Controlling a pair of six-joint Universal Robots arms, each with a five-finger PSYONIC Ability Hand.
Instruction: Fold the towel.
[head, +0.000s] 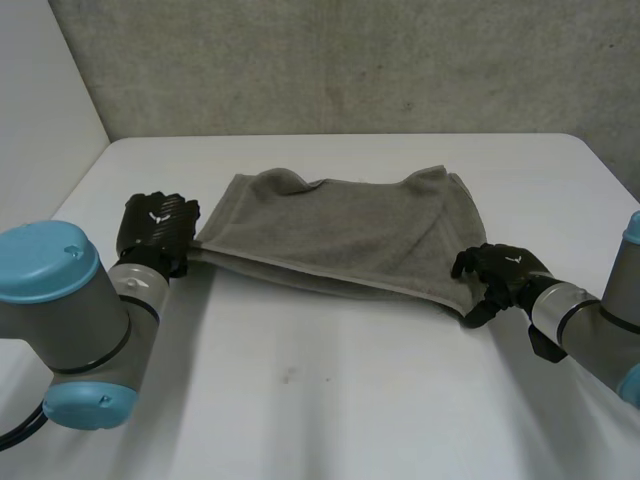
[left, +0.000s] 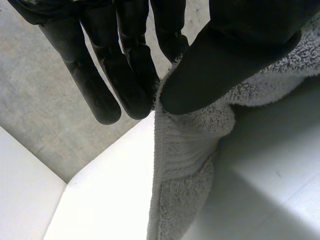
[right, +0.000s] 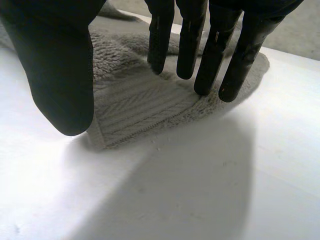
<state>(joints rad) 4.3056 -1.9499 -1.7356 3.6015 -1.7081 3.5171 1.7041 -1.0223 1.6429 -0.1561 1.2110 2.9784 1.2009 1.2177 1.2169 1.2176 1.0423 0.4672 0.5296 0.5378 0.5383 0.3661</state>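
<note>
Two hands at one towel (head: 340, 235): grey terry, spread across the white table (head: 330, 400) between them. Its far edge is rumpled, and its near edge runs almost straight from hand to hand.

Left hand (head: 157, 228): at the towel's near corner on its own side. In the left wrist view the thumb (left: 225, 55) presses down on the cloth and the fingers (left: 125, 75) stand straight on the other side of it. The corner is nipped between them, so the hold is closed on the towel. Beyond the fingertips the hem band hangs down toward the table.

Right hand (head: 505, 272): at the opposite near corner. In the right wrist view the fingers (right: 210, 55) are straight and slightly spread, with their tips just over or on the pile; I cannot tell if they touch. The thumb (right: 55, 65) is held well apart from them, beside the corner's edge. The corner lies flat on the table under the palm, ribbed band showing, with nothing clamped on it. The hand is wide.

Grey concrete wall (head: 350, 60) beyond the table's far edge.
</note>
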